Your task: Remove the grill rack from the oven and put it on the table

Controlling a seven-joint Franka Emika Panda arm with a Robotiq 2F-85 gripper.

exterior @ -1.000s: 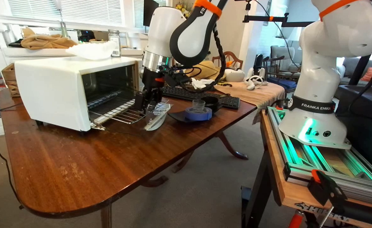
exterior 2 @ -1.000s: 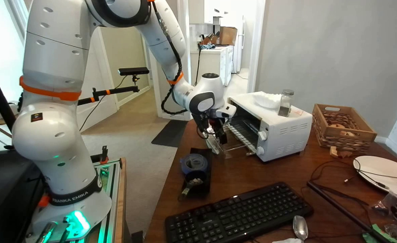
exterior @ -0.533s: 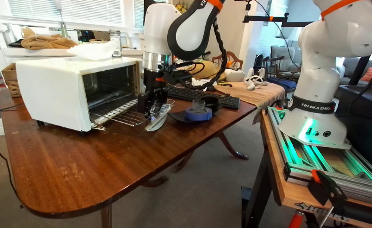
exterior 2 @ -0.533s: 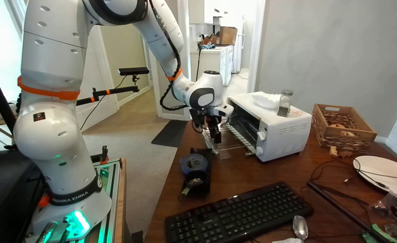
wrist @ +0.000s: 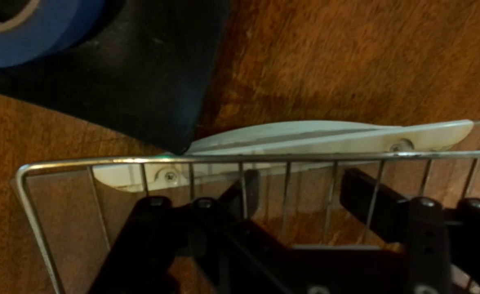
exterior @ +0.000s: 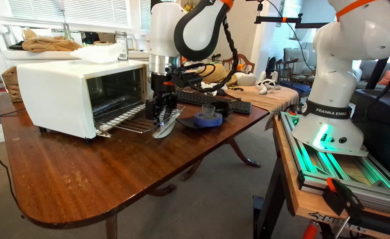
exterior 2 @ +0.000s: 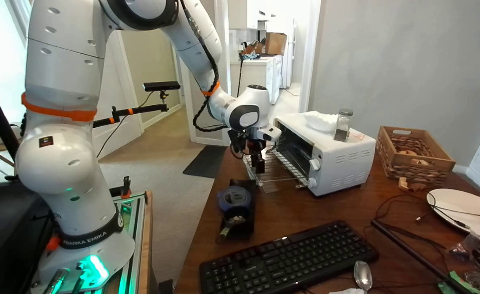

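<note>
The white oven (exterior: 55, 96) stands on the brown table (exterior: 82, 179) and also shows in an exterior view (exterior 2: 342, 163). Its glass door is folded down, with the white door handle (wrist: 427, 132) at its outer edge. The silvery wire grill rack (exterior: 138, 125) sticks well out of the oven above the door. Its front bar (wrist: 283, 157) crosses the wrist view. My gripper (exterior: 162, 116) points down at the rack's outer end. In the wrist view the gripper (wrist: 299, 194) is partly closed, its fingertips below the wires, with rack wires between them. Contact with the wires cannot be told.
A black tray (wrist: 142, 81) with a blue tape roll (exterior: 208, 119) lies just beyond the door handle. A keyboard (exterior 2: 289, 257) is on the table. A glass jar (exterior 2: 343, 126) and a white dish (exterior 2: 321, 121) stand on the oven. A basket (exterior 2: 415, 159) is beside it.
My gripper has moved outward, away from the oven. The rack has slid a little further out with it, its front edge now nearer the door handle.
</note>
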